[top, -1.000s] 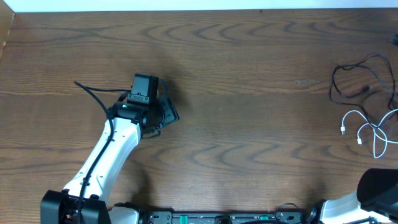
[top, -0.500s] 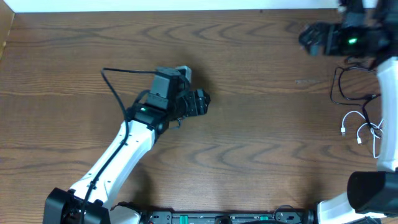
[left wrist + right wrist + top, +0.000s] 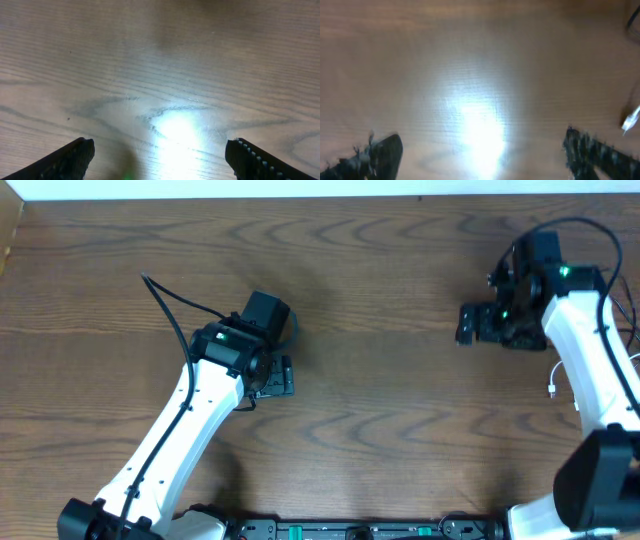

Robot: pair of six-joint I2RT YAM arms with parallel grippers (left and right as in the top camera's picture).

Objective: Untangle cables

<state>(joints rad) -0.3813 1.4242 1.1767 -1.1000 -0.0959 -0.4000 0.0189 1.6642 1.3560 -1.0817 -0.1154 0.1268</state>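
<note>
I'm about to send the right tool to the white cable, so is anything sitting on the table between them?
Nothing visible does. Only bare table lies between the open right tool and the white cable, whose plug end shows beside the right arm. That arm hides the rest of the cable from overhead.

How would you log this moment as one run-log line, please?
left end effector: open, empty, over table | right end effector: open, empty | white cable: plug visible, untouched
</note>
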